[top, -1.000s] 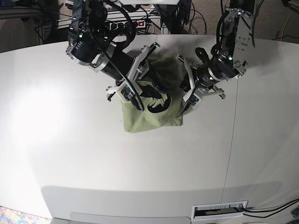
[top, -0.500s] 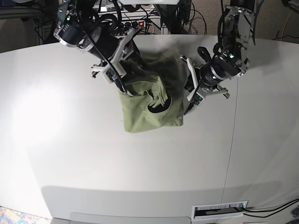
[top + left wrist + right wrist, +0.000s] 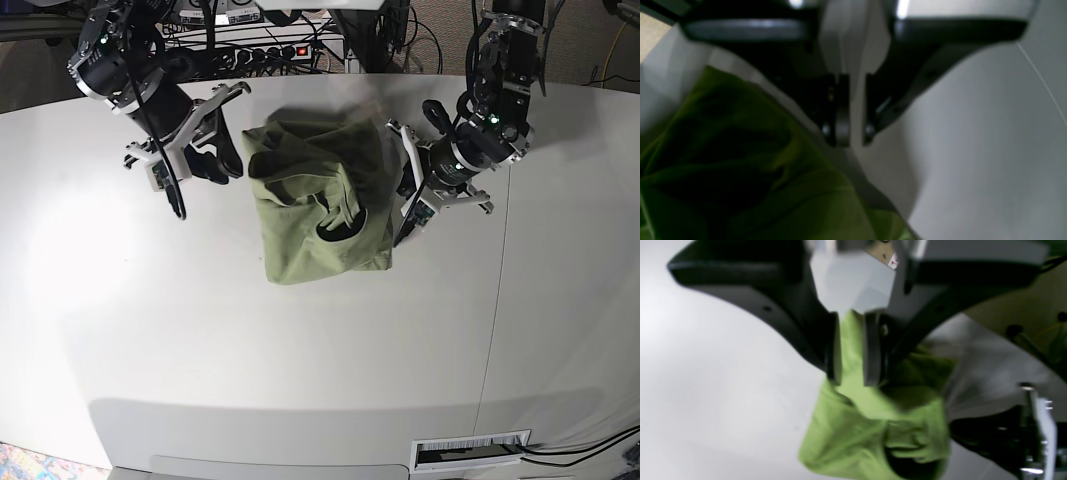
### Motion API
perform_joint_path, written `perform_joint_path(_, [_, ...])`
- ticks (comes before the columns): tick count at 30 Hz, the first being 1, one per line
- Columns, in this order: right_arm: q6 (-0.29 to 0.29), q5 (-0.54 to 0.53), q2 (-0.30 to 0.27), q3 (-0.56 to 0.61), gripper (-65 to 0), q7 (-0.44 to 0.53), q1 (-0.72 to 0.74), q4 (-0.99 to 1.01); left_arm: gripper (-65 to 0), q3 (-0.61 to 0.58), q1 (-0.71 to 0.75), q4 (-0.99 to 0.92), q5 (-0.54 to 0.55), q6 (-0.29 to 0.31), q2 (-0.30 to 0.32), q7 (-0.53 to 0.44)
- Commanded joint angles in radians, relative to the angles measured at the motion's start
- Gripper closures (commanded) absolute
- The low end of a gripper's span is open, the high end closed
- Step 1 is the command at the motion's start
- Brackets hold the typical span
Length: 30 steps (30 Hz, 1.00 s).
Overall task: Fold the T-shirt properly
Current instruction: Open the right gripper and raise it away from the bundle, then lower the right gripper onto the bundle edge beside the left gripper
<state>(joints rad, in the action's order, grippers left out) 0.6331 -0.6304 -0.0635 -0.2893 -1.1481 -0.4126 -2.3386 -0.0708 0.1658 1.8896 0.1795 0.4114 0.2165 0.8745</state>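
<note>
- Two arms show in the base view, one to each side of the T-shirt (image 3: 315, 195), which lies bunched in a rough folded block on the white table (image 3: 300, 360), toward the table's far edge. Its round neckline faces up near the middle of the heap.
- In the same view the right gripper (image 3: 195, 165) hangs to the left of the T-shirt, clear of the cloth, with nothing visibly in it. The left gripper (image 3: 410, 215) sits just beside the T-shirt's right edge, fingers pointing down toward the table; whether it touches the cloth cannot be told here. A power strip (image 3: 270, 50) and cables lie beyond the table's far edge.
- In the left wrist view, which is blurred, the left gripper (image 3: 849, 133) has its two dark fingers nearly together with a narrow gap, and only pale table shows in that gap. The T-shirt (image 3: 750, 173) fills the lower left, just beside the fingertips.
- In the right wrist view the right gripper (image 3: 853, 373) also has a small gap between its fingers. The T-shirt (image 3: 873, 430) shows through that gap, lying on the table beyond the fingertips, not clamped.
</note>
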Motion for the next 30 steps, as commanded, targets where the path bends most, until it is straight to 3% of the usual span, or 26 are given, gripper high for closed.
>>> perform_joint_path(1, [0.005,-0.025,-0.003,-0.001,-12.8,0.025,0.002,-0.018,-7.6,0.002,-0.011,0.019,0.006,-0.003,0.002,-0.027])
perform_joint_path(8, [0.006,-0.043,-0.003,0.0,-13.2,0.028,0.002,-0.018,-7.6,0.002,-0.011,0.019,0.006,-0.003,0.002,-0.03])
perform_joint_path(12, [0.006,-0.06,-0.003,0.0,-26.0,0.026,-0.009,-0.018,-7.6,0.002,-0.01,0.019,0.006,-0.003,0.002,-0.03])
perform_joint_path(23, [0.007,-0.065,-0.003,0.033,-26.4,0.023,-0.008,-0.018,-7.6,0.002,-0.01,0.019,0.006,-0.003,0.002,-0.037])
perform_joint_path(30, [0.006,0.117,-0.003,0.178,-26.3,0.073,-0.008,-0.018,-7.6,0.002,-0.01,0.019,0.006,-0.003,0.002,-0.037])
